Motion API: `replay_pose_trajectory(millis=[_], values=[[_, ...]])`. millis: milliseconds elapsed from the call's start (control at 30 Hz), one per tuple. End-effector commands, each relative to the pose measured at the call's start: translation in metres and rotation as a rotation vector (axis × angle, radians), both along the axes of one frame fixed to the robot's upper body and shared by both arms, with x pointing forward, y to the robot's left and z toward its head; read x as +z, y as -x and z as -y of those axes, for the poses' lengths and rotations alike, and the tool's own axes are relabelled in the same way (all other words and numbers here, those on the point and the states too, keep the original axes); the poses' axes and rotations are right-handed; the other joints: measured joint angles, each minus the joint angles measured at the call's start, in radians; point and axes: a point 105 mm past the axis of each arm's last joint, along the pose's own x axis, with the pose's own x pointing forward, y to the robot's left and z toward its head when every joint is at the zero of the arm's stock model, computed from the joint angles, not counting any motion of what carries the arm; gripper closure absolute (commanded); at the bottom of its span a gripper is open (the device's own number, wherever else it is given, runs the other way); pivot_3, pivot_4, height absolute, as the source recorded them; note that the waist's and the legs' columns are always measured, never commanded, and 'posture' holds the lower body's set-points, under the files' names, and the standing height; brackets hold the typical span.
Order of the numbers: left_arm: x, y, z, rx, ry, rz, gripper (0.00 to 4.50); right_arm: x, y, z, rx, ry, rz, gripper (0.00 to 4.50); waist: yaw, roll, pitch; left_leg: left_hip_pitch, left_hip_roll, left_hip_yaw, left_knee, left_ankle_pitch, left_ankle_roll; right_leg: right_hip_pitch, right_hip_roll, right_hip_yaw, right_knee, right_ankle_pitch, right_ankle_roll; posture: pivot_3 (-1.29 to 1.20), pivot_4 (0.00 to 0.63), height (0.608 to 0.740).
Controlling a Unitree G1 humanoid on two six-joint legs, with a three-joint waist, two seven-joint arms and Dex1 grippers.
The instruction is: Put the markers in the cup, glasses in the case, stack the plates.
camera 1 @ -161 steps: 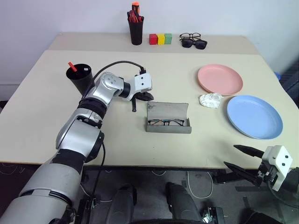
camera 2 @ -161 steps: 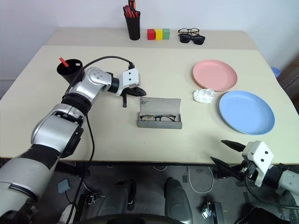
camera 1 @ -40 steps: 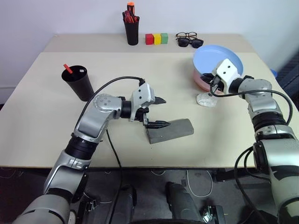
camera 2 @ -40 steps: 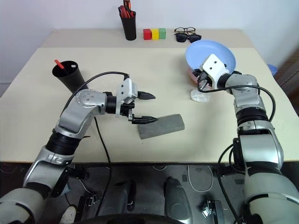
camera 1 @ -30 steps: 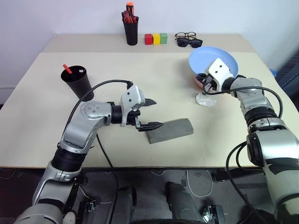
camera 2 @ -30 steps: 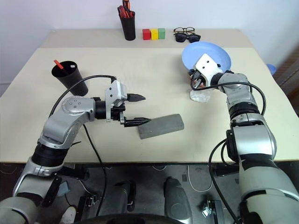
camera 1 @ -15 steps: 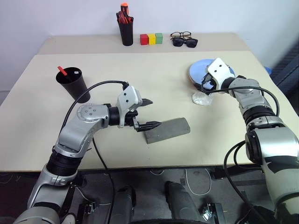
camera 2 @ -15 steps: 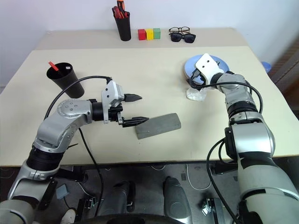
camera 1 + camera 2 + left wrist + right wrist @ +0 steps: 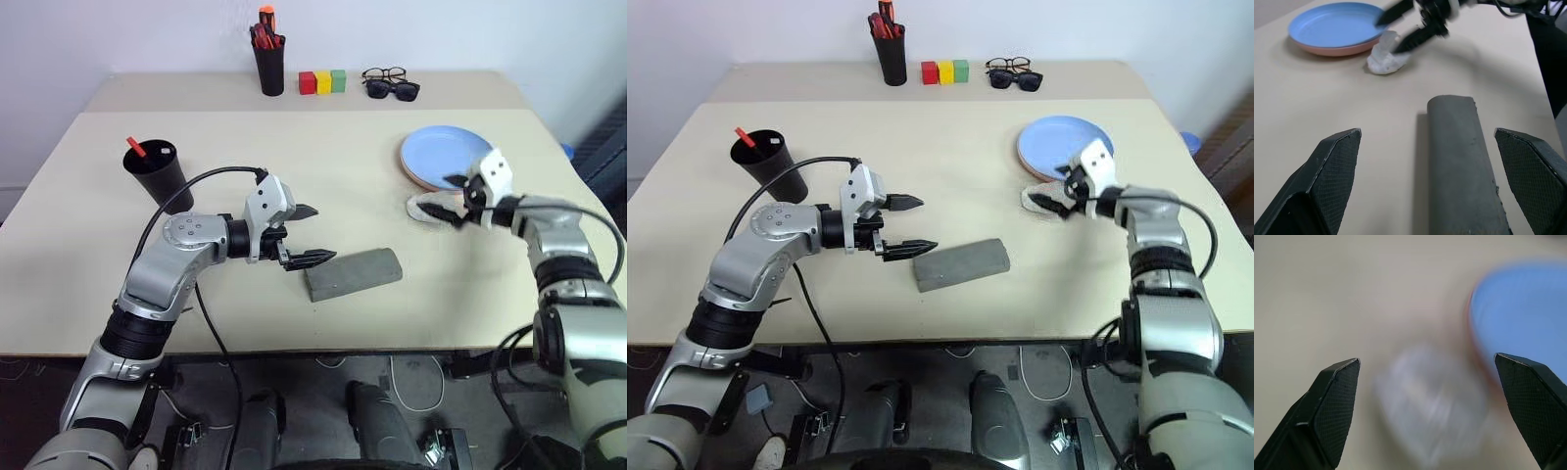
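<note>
just beyond my right gripper (image 9: 453,201), spread wide over crumpled paper (image 9: 428,208), the plates (image 9: 441,155) sit stacked; left gripper (image 9: 312,233), also spread, flanks the closed case (image 9: 354,273). the paper seems next.

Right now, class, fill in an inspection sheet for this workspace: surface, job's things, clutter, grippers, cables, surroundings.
Surface: beige table, bare in the middle.
Job's things: blue plate stacked on pink plate; grey case shut; marker standing in black cup.
Clutter: crumpled white wad beside the plates; pen holder, three coloured blocks, two pairs of glasses at the far edge.
Grippers: left gripper open beside the case; right gripper open over the wad.
Cables: black cable looping along the left arm.
Surroundings: plain wall.
</note>
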Motion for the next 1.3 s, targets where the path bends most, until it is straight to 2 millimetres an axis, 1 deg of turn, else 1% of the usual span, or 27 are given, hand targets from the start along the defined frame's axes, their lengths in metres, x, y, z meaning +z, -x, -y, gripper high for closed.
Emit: replay_pose_trajectory(millis=[33,133,233,533,633,700,767,800,833,933,1000,1133,1300], values=[[0.008,0.002,0.001,-0.010,0.023,0.039,0.00,0.017,0.000,0.003,-0.013,0.000,0.079,0.03,-0.002,0.000,0.000,0.001,0.000,0.000,0.000,0.000,0.000,0.000,0.000,0.000,0.001,0.000,0.000,0.00,0.150,0.740],[0.008,0.001,0.000,-0.001,0.024,0.042,0.00,0.005,-0.002,0.004,-0.068,-0.017,0.072,0.03,-0.001,0.000,0.000,0.002,0.000,0.000,0.000,0.000,0.000,0.000,0.000,0.000,0.001,0.000,0.000,0.00,0.150,0.740],[0.009,0.001,-0.002,0.007,0.024,0.047,0.00,-0.001,-0.007,0.002,-0.111,-0.032,0.071,0.03,0.003,0.000,0.000,0.001,0.000,0.000,0.001,0.000,0.000,0.001,0.000,0.000,0.001,0.000,0.000,0.00,0.150,0.740],[0.010,-0.001,-0.007,0.034,0.018,0.055,0.00,-0.010,-0.016,-0.008,-0.161,-0.071,0.054,0.03,0.004,0.000,0.000,0.001,0.000,0.000,0.001,0.000,0.000,0.001,0.000,0.000,0.001,0.000,0.000,0.00,0.150,0.740],[0.010,-0.001,-0.008,0.041,0.019,0.057,0.00,-0.009,-0.019,-0.008,-0.185,-0.081,0.059,0.82,0.003,0.000,0.000,0.001,0.000,0.000,0.001,0.000,0.000,0.001,0.000,0.000,0.001,0.000,0.000,0.00,0.150,0.740],[0.010,0.000,-0.008,0.045,0.019,0.057,0.00,-0.009,-0.020,-0.008,-0.190,-0.082,0.061,1.75,0.004,0.000,0.000,0.001,0.000,0.000,0.001,0.000,0.000,0.001,0.000,0.000,0.001,0.000,0.000,0.00,0.150,0.740],[0.009,0.000,-0.008,0.050,0.020,0.056,0.00,-0.008,-0.021,-0.008,-0.194,-0.082,0.067,2.88,0.004,0.000,0.000,0.001,0.000,0.000,0.001,0.000,0.000,0.001,0.000,0.000,0.001,0.000,0.000,0.00,0.150,0.740],[0.009,0.000,-0.008,0.051,0.020,0.055,0.00,-0.007,-0.021,-0.007,-0.195,-0.081,0.070,3.30,0.004,0.000,0.000,0.001,0.000,0.000,0.001,0.000,0.000,0.001,0.000,0.000,0.001,0.000,0.000,0.00,0.150,0.740],[0.008,0.000,-0.008,0.052,0.019,0.055,0.00,-0.006,-0.021,-0.007,-0.199,-0.074,0.078,3.81,0.004,0.000,0.000,0.001,0.000,0.000,0.001,0.000,0.000,0.001,0.000,0.000,0.001,0.000,0.000,0.00,0.150,0.740],[0.008,0.001,-0.007,0.056,0.023,0.054,0.00,-0.001,-0.023,-0.006,-0.205,-0.079,0.100,3.81,0.004,0.000,0.000,0.001,0.000,0.000,0.001,0.000,0.000,0.001,0.000,0.000,0.001,0.000,0.000,0.00,0.150,0.740],[0.008,0.000,-0.008,0.060,0.023,0.054,0.00,0.008,-0.024,-0.008,-0.191,-0.105,0.132,3.81,0.004,0.000,0.000,0.001,0.000,0.000,0.001,0.000,0.000,0.001,0.000,0.000,0.001,0.000,0.000,0.00,0.150,0.740],[0.008,0.000,-0.009,0.066,0.029,0.052,0.00,0.033,-0.027,-0.009,-0.177,-0.148,0.235,3.81,0.002,0.000,0.000,0.001,0.000,0.000,0.001,0.000,0.000,0.001,0.000,0.000,0.001,0.000,0.000,0.00,0.150,0.740],[0.007,0.000,-0.009,0.081,0.034,0.054,0.00,0.060,-0.033,-0.004,-0.217,-0.182,0.324,3.81,0.003,0.000,0.000,0.001,0.000,0.000,0.001,0.000,0.000,0.001,0.000,0.000,0.001,0.000,0.000,0.00,0.150,0.740]])
